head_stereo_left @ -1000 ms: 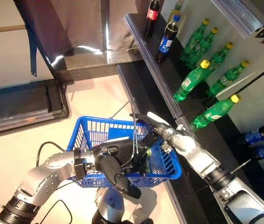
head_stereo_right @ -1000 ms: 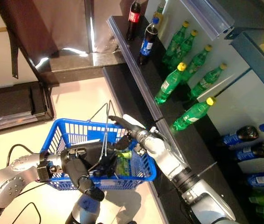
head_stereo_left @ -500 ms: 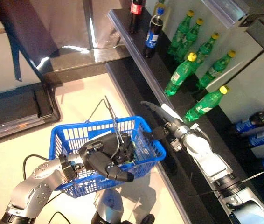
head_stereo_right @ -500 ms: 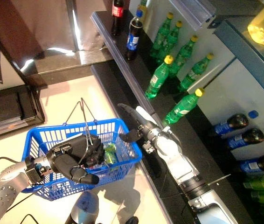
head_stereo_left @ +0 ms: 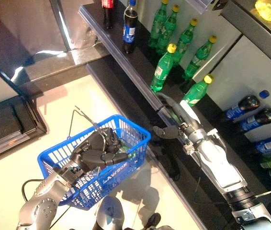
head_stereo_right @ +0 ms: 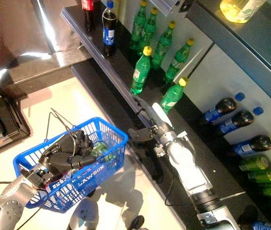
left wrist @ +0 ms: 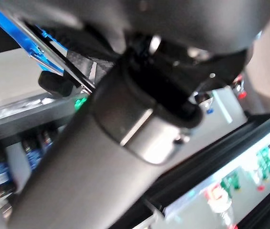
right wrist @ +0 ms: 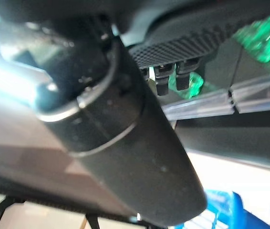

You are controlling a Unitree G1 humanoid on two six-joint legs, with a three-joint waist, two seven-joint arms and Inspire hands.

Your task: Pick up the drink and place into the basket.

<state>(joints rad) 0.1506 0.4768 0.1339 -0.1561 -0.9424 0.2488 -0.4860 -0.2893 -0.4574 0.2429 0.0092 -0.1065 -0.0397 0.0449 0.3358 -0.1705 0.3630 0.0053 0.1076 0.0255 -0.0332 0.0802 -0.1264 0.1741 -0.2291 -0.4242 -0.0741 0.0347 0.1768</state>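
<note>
- Blue basket (head_stereo_left: 126, 165) hangs off the left hand (head_stereo_left: 97, 152), above the pale floor (head_stereo_left: 63, 103) and just beside the dark shelf edge (head_stereo_left: 121, 60).
- Left hand fingers curled round the basket's wire handles (head_stereo_left: 80, 116); a loop of the handles stands up past the hand.
- Green drink (head_stereo_right: 98, 147) lies inside the basket, near the wall closest to the shelf; partly hidden by the hand, so its exact pose is hard to read.
- Right hand (head_stereo_left: 176, 125) is outside the basket, raised by the shelf edge, fingers straight and empty, thumb sticking out toward the basket.
- On the shelf: green bottles (head_stereo_left: 163, 68) with yellow caps, standing in a group; a dark cola bottle (head_stereo_left: 129, 28) with a blue label stands further along.
- More bottles (head_stereo_right: 224, 109) stand upright lower down behind the right arm.
</note>
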